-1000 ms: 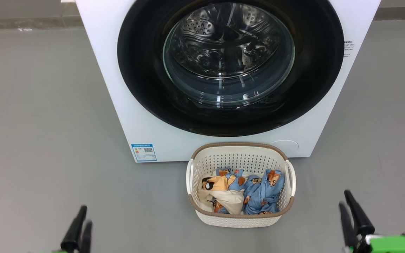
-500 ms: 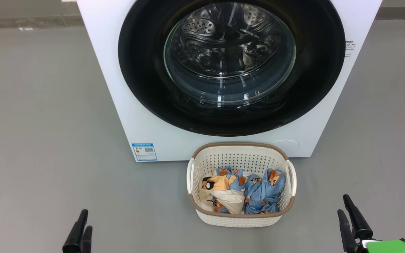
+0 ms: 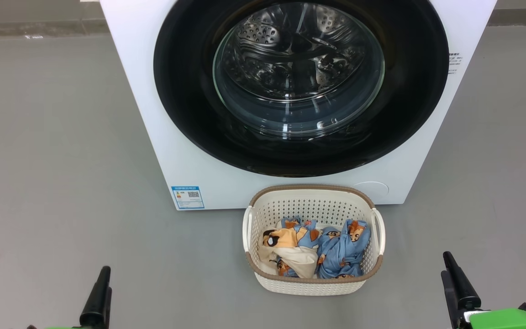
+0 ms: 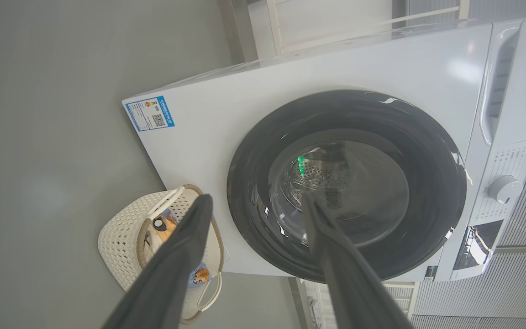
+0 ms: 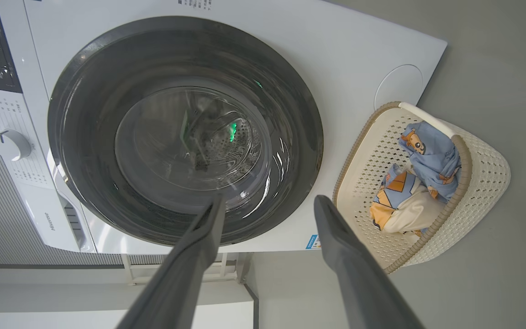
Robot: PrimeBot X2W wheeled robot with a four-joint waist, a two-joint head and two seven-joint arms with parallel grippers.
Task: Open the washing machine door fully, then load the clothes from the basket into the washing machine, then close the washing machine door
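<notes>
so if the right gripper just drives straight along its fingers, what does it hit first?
The right gripper would probably meet the closed washing machine door first, on its black rim near the glass. The basket lies off that line.

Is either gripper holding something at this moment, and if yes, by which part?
Nothing is held. The left gripper and the right gripper are both open and empty; the clothes lie in the basket.
</notes>
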